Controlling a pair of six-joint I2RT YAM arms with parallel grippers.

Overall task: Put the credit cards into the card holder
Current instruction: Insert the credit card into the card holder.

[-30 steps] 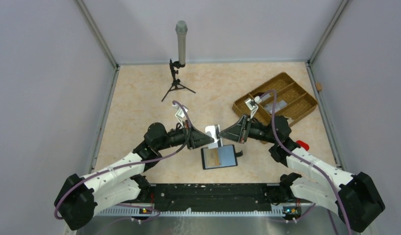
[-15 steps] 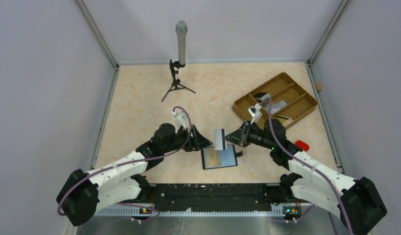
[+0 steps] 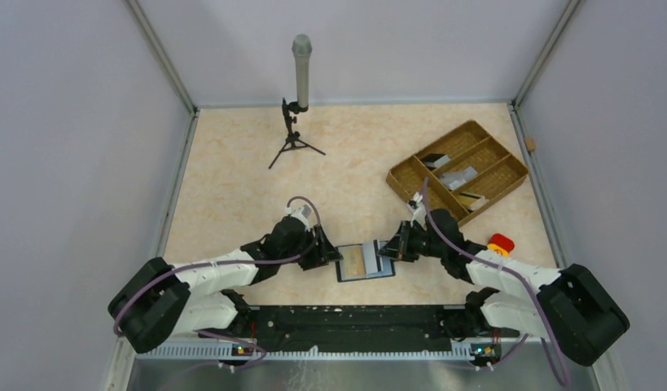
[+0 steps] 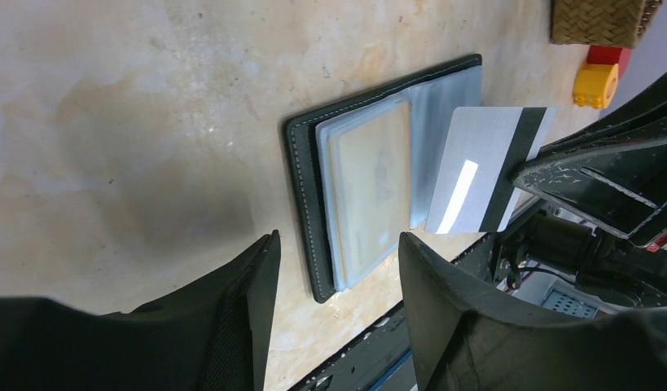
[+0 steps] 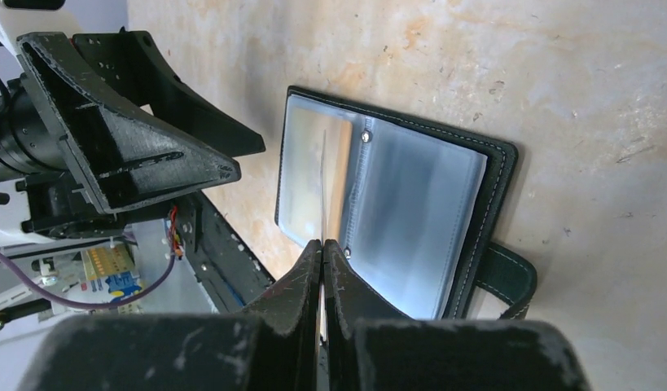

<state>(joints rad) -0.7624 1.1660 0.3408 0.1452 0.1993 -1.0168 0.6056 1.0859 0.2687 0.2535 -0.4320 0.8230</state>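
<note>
The card holder [image 3: 358,263] lies open on the table near the front edge, a black wallet with clear sleeves [image 4: 370,183] [image 5: 415,204]. My right gripper [image 3: 388,249] [image 5: 322,244] is shut on a credit card [image 4: 475,171], silver with a dark stripe. It holds the card on edge, just above the holder's middle fold, where the card shows as a thin line [image 5: 323,183]. My left gripper [image 3: 333,256] [image 4: 338,244] stands open and holds nothing, low at the holder's left edge.
A brown woven tray [image 3: 501,146] at the back right holds more cards [image 3: 458,173]. A microphone on a tripod [image 3: 300,81] stands at the back. A red and yellow object [image 3: 501,243] lies beside the right arm. Enclosure walls ring the table.
The left gripper let go of the card and opened. The right gripper closed on the card and brought it down to the holder. Both arms dropped toward the table.
</note>
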